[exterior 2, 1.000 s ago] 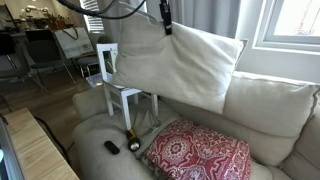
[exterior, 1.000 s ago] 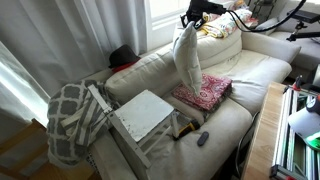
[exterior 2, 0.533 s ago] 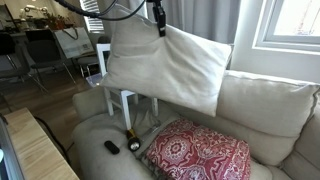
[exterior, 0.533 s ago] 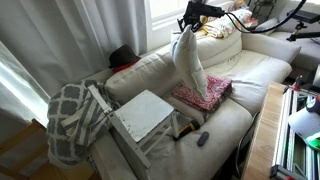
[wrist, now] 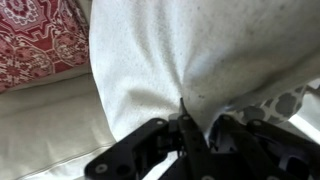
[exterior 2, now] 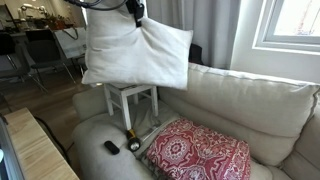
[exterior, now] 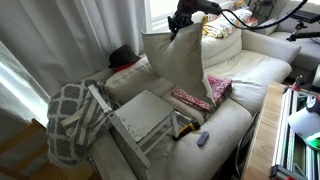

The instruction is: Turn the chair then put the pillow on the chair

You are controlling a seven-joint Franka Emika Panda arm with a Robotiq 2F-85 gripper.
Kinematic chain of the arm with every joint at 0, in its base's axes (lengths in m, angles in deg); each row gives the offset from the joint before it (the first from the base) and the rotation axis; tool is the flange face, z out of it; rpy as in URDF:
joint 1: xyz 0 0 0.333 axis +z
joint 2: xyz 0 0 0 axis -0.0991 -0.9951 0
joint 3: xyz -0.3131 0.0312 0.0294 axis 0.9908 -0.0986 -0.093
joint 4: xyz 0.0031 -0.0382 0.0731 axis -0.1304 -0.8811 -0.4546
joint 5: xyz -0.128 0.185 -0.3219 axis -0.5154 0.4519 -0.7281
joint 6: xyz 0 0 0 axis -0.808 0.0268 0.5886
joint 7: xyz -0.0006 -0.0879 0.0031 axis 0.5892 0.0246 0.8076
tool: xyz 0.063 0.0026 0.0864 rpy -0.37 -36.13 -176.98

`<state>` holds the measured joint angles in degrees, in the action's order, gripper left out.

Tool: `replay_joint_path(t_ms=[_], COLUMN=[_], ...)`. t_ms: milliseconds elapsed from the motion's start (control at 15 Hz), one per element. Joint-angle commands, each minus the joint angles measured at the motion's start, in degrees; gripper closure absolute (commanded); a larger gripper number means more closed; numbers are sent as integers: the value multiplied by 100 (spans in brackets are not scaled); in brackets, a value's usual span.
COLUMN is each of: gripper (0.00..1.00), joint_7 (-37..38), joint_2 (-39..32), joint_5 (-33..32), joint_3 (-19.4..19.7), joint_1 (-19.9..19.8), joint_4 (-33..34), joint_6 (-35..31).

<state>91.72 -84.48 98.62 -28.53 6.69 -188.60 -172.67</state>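
My gripper [exterior: 182, 20] is shut on the top edge of the cream-beige pillow [exterior: 178, 62] and holds it hanging in the air above the sofa. In an exterior view the gripper [exterior 2: 136, 12] holds the pillow [exterior 2: 135, 55] just over the white chair [exterior 2: 132, 97], hiding the chair's back. The chair [exterior: 148, 118] stands on the sofa, seat up; the pillow hangs beside and above it. In the wrist view the pillow [wrist: 190, 55] fills about half the frame and its fabric is pinched between the jaws [wrist: 195, 130].
A flat red patterned cushion [exterior 2: 198, 152] lies on the beige sofa [exterior 2: 260, 105], also seen under the pillow [exterior: 205, 93]. A grey-and-white blanket [exterior: 68, 118] drapes the sofa arm. A small dark remote [exterior: 203, 139] and other small items lie by the chair.
The gripper has carried the pillow sideways from above the red cushion toward the chair. The pillow has swung round and now hangs over the chair.
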Motion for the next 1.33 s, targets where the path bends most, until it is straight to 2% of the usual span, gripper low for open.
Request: replay_joint_path(t_ms=[0,200,467,533,867,933,1267], gripper=[96,96,96,83,83,96,96], joint_7=[-1289,-2224,-2766,-2476,-2620,-2623,-3340], joint_2=[507,556,546,349,348,348,239], joint_5=[1134,1862,2345,1999,2117,2120,2536], joint_3=[-130,-155,-185,-193,-207,-207,-365], joint_1=[185,347,469,425,448,448,596], joint_4=[-182,-98,-48,-45,-45,-45,14], joint_6=[255,743,1274,1059,1125,1125,987])
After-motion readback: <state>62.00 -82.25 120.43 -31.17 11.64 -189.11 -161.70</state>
